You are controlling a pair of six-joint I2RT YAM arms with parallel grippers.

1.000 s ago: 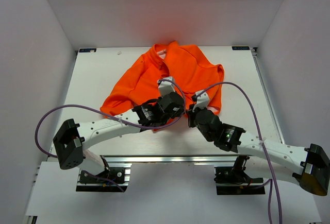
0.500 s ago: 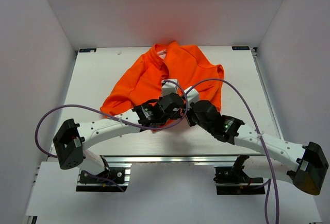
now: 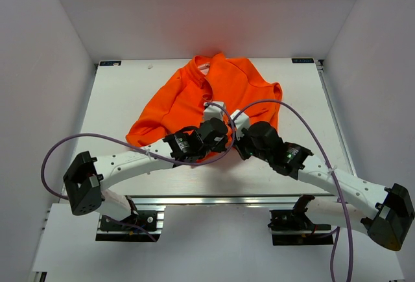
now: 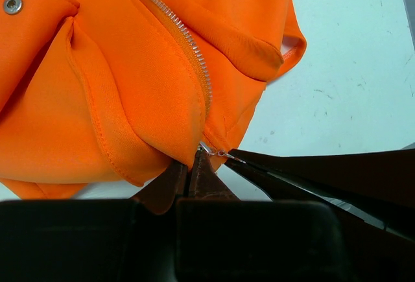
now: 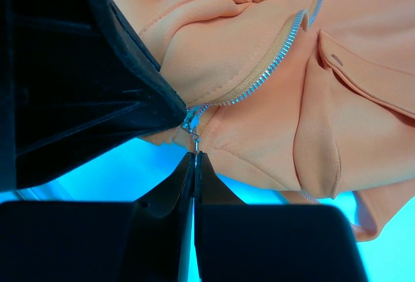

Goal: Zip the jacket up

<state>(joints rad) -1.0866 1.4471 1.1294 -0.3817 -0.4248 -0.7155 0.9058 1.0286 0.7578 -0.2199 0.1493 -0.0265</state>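
Observation:
The orange jacket (image 3: pixel 220 91) lies spread on the white table (image 3: pixel 123 100), collar at the far side. Both grippers meet at its near hem. My left gripper (image 3: pixel 224 128) is shut on the hem fabric (image 4: pixel 162 146) at the foot of the zipper (image 4: pixel 185 42). In the left wrist view its fingertips (image 4: pixel 206 168) pinch together at the orange edge. My right gripper (image 3: pixel 238 130) is shut on the small metal zipper pull (image 5: pixel 194 141), which hangs from the slider at the bottom of the silver teeth (image 5: pixel 272 68). The zipper pull (image 4: pixel 224 153) also shows in the left wrist view, held by the right fingers (image 4: pixel 292 175).
Purple cables (image 3: pixel 65 146) loop from both arms above the table's near part. A metal rail (image 3: pixel 214 199) runs along the near edge. White walls enclose the table on three sides.
My right arm has turned its gripper, nearly in place, beside the left gripper at the hem. The left gripper has stayed in place on the fabric.

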